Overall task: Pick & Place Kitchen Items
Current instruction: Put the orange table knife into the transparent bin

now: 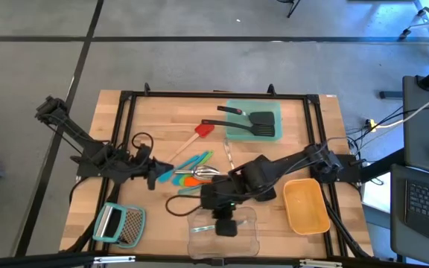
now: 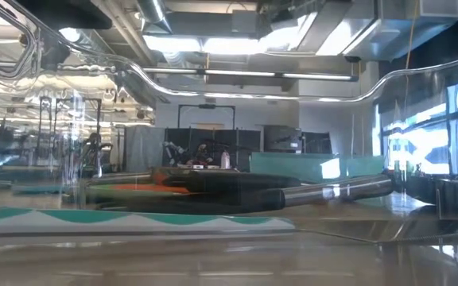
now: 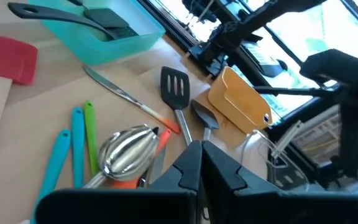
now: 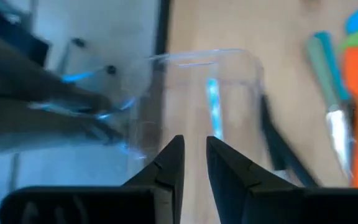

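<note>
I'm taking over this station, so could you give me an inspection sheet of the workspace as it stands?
Surface: wooden table, black frame.
Job's things: two black spatulas in the teal container; wooden-handled red spatula; silver spoon among slim teal, green and orange tools.
Clutter: flat teal-handled metal grater; clear container; yellow container.
Grippers: left gripper shut, beside the tools; right gripper slightly open, empty, over the clear container.
Cables: black loops on the arms.
Surroundings: grey floor, laptop.
</note>
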Motion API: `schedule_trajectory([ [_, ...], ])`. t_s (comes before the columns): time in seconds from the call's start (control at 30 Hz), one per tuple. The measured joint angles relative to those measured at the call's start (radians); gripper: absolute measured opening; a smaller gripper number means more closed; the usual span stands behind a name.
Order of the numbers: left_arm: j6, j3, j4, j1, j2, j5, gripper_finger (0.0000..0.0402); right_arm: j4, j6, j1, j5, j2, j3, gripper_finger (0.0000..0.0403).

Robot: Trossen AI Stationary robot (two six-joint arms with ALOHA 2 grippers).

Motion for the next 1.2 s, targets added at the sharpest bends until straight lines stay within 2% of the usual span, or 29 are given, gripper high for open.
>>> schedule_trajectory([
  [0.33, 0.033, 0.000, 0.001, 0.069, 0.000, 0.007, 0.0005, 0.026, -0.005, 0.066, -0.015, -0.031, -0.008, 0.0069],
  [0.47, 0.041, 0.000, 0.001, 0.101, 0.000, 0.034, 0.0004, 0.019, -0.010, 0.077, 0.032, -0.027, -0.008, 0.0069],
  [0.63, 0.034, 0.000, 0.000, 0.157, 0.000, 0.065, 0.0002, -0.020, -0.106, 0.054, 0.027, -0.027, -0.017, 0.0069],
  [0.8, 0.034, 0.000, 0.000, 0.231, 0.000, 0.100, 0.0004, -0.061, -0.233, -0.012, -0.068, -0.047, -0.061, 0.0069],
  [1.07, 0.033, 0.000, 0.000, 0.338, 0.000, 0.151, 0.0004, -0.064, -0.447, -0.138, -0.407, -0.098, -0.240, 0.0070],
  [1.2, 0.025, 0.000, 0.000, 0.376, 0.000, 0.157, 0.0005, -0.051, -0.535, -0.192, -0.516, -0.168, -0.370, 0.0070],
])
